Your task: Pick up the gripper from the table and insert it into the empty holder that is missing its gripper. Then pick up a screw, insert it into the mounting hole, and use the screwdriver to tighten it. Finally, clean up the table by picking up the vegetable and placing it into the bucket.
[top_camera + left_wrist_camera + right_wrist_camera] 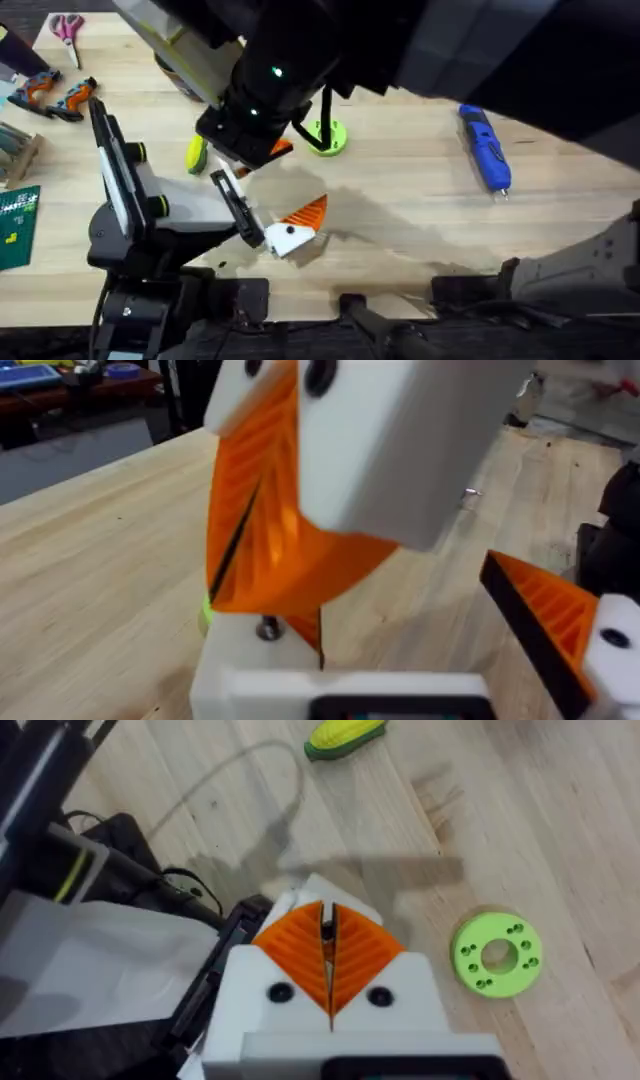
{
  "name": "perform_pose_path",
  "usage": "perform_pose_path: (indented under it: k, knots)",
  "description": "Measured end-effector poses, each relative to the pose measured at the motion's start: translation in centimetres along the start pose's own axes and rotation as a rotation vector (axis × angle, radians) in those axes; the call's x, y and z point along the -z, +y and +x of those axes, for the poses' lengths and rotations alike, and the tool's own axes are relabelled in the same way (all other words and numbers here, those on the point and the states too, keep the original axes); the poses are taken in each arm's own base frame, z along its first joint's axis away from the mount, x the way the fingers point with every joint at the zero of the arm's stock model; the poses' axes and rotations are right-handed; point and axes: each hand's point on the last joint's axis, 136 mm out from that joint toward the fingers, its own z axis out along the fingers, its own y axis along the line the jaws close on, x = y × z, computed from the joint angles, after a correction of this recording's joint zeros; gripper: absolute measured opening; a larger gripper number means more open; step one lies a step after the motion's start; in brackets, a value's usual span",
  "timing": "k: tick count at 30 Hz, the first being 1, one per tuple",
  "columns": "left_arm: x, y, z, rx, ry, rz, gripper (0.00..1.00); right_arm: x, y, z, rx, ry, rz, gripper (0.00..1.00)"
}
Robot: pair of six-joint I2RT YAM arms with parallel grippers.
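My right gripper is shut, its orange pads pressed together, with only a thin dark seam between them. It hangs right over the left arm's white holder, where a metal screw head shows. My left gripper is open; its other finger carries an orange pad. From overhead, the right arm reaches across, large and dark, with its gripper above the left one. The yellow-green vegetable lies just left of it. The blue screwdriver lies at the right. The bucket's rim peeks from under the right arm.
A green ring with holes lies behind the grippers. Pink scissors and orange-handled tools lie at the far left, with a green board at the left edge. Bare wood stretches between the ring and the screwdriver.
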Motion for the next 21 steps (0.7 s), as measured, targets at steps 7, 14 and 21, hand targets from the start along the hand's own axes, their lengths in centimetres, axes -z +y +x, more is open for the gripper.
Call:
perform_pose_path:
  k: [7,14,21]
  knots:
    - [0.00,0.00,0.00,0.000,0.000,0.000,0.985,0.00,0.00,0.00,-0.001,0.000,0.000,0.006]
    - [0.00,0.00,0.00,0.000,0.000,0.000,0.985,0.00,0.00,-0.03,-0.001,-0.001,0.000,0.006]
    - [0.00,0.00,0.00,0.000,0.000,0.000,0.985,0.00,0.00,-0.39,-0.003,-0.016,0.000,0.006]
